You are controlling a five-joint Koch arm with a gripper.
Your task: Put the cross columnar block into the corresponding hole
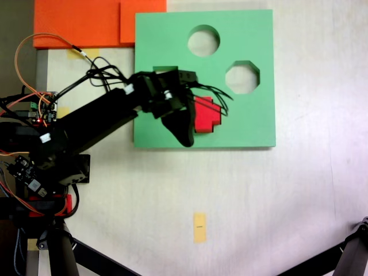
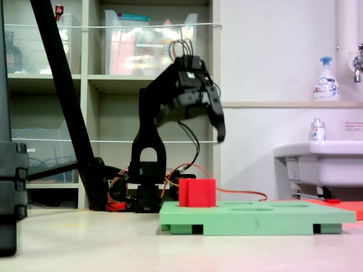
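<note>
The red cross columnar block (image 1: pixel 208 114) (image 2: pixel 197 192) stands upright on the lower middle of the green foam board (image 1: pixel 253 123) (image 2: pixel 272 218), rising above its top face. The corresponding hole is hidden under the block and the arm, so I cannot tell how deep the block sits. My black gripper (image 1: pixel 191 122) (image 2: pixel 188 131) hangs well above the block and apart from it, open, with nothing between its jaws. One finger (image 2: pixel 219 127) points down on the right.
The board also has a round cutout (image 1: pixel 203 40), an octagonal cutout (image 1: pixel 242 77) and a square one partly under the arm (image 1: pixel 165 69). Orange foam sheets (image 1: pixel 80 23) lie at the top left. A yellow tape mark (image 1: pixel 199 227) is on the table. Tripod legs (image 1: pixel 345 261) cross the lower corners.
</note>
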